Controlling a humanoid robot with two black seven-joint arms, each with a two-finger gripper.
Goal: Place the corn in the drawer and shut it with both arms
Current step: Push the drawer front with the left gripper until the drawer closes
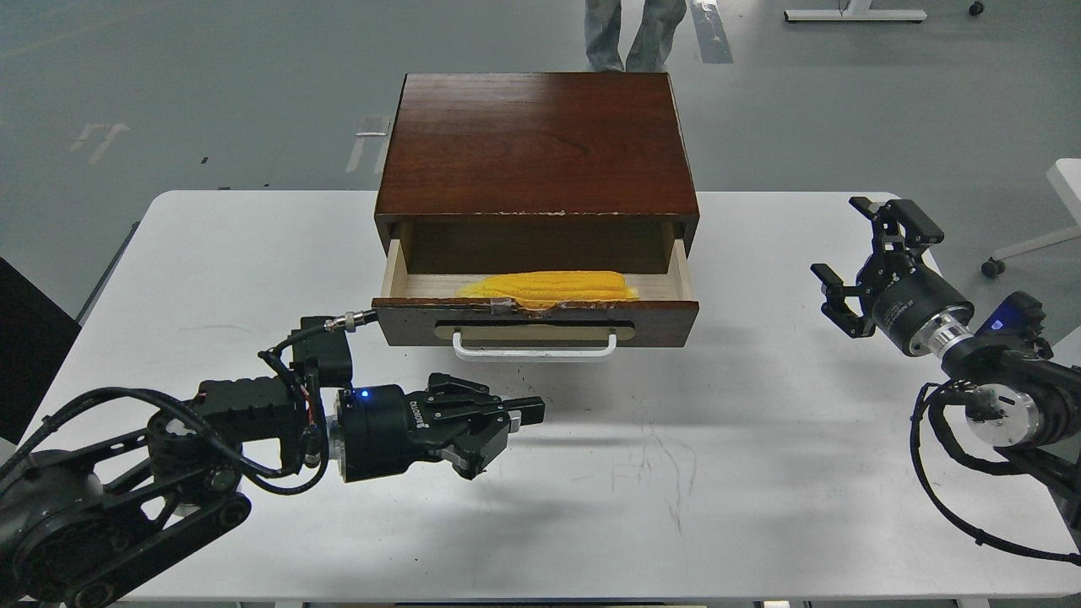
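A white rectangular surface (726, 473) with rounded corners stands on a grey floor (211, 93). A dark brown wooden cabinet (538, 143) sits directly on it at the far middle edge. Faint scuff marks show on the white top near the centre.

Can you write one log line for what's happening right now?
corn: in open drawer | left claw: shut, empty, before handle | right claw: open, empty, off right

Corn (549, 287) lies in open drawer (537, 321)

"ROBOTIQ" lettering, sideways, on the left gripper (498, 426)
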